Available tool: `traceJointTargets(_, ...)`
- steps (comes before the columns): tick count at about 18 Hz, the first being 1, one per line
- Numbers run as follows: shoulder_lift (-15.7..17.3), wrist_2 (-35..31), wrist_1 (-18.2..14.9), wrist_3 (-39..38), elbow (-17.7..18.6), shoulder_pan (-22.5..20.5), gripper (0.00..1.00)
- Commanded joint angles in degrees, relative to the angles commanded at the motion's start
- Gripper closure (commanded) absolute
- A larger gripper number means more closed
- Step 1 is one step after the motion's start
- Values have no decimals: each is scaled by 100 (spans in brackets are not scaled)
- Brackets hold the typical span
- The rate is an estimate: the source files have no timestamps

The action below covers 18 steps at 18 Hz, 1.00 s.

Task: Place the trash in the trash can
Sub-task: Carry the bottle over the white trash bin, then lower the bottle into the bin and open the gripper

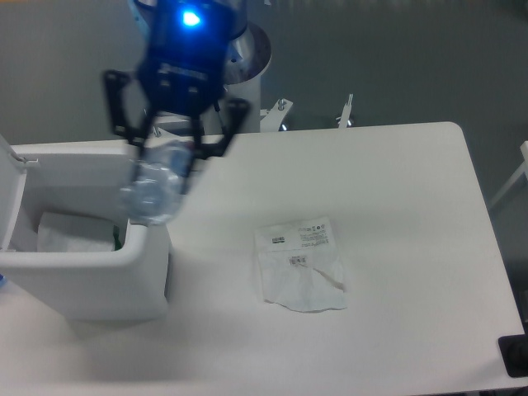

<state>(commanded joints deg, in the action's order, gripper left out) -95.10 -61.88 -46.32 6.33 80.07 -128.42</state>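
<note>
My gripper [176, 147] hangs over the right end of the trash can [82, 276], a boxy white bin with its lid [10, 194] raised at the left. The fingers are closed around the upper end of the clear plastic bottle [155, 191]. The bottle hangs blurred below them, above the can's right rim, and its label does not show. The flat translucent white plastic bag [300, 264] with printed labels lies on the table [396, 181], to the right of the can and apart from it.
White paper or a liner [74, 233] lies inside the can. The robot's base [247, 62] and metal clamps [346, 111] stand at the table's far edge. A dark object [516, 355] sits at the front right corner.
</note>
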Motion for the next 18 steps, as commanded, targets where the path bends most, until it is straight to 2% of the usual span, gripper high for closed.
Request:
traceJointTargets(3, -131, 0, 0, 9, 44, 316, 59)
traceJointTargets(8, -492, -9, 0, 9, 53, 572, 59)
traceJointTargets(13, -563, -9, -9, 0, 96, 669, 59)
traceJointTargets(14, -571, -9, -9, 17, 218, 712, 54)
traceJointTargets(17, -528, -9, -9, 17, 421, 748, 52)
traceJointTargets(18, -510, -9, -9, 18, 448, 748, 49)
